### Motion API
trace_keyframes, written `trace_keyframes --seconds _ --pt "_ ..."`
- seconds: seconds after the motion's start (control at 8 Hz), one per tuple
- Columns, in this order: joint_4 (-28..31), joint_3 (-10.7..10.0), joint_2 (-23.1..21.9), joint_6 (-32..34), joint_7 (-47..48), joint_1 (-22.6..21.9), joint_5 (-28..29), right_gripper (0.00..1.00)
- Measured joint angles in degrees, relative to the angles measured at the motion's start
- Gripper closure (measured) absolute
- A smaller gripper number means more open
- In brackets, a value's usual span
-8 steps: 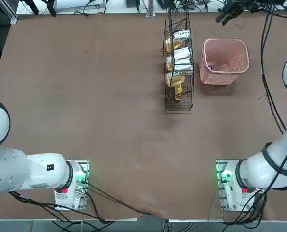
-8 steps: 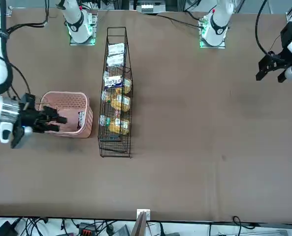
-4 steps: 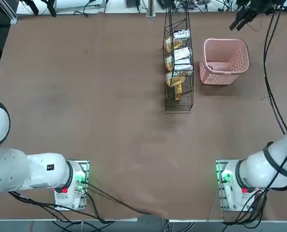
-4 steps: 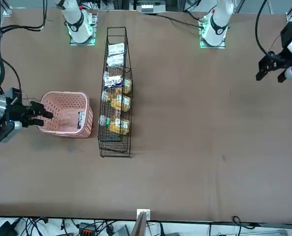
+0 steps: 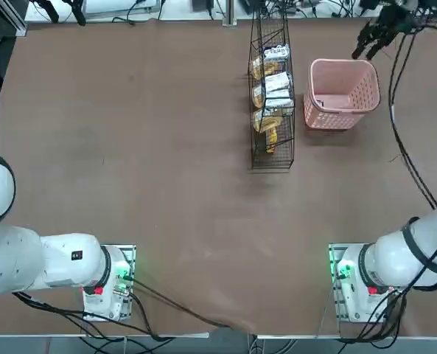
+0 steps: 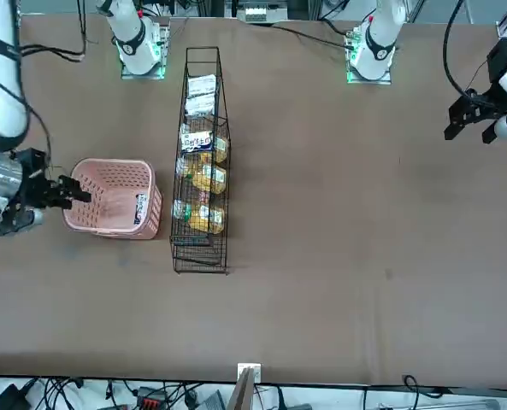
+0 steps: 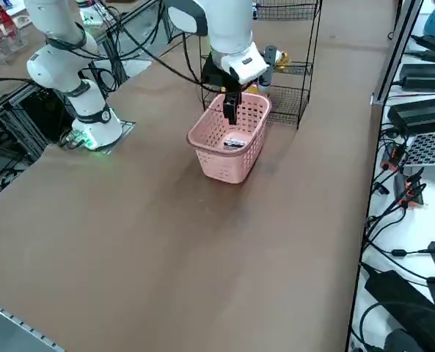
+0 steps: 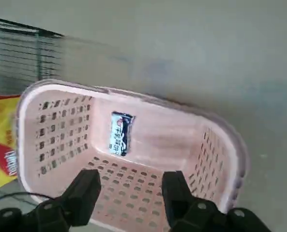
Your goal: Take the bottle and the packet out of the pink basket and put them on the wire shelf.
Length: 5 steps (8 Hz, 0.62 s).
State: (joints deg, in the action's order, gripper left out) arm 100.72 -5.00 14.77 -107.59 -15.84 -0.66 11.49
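Two empty fingers (image 8: 87, 188) (the right end effector's (image 8: 128, 193)) stand apart.

The small white packet (image 8: 120, 134) with dark blue print lies inside the pale pink basket (image 8: 172, 140), below the right gripper (image 8: 132, 181). The basket stands upright. The tall black wire shelf (image 6: 200, 256) stands to the gripper's left, past the basket.
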Motion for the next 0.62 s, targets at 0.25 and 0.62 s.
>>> trace_keyframes --seconds 0.25,0.62 --pt "5.61 3.96 -3.14 -4.86 8.22 -0.28 -3.53 0.18" --pt "12.36 6.06 -4.48 -14.06 14.52 -0.45 -4.74 0.12"
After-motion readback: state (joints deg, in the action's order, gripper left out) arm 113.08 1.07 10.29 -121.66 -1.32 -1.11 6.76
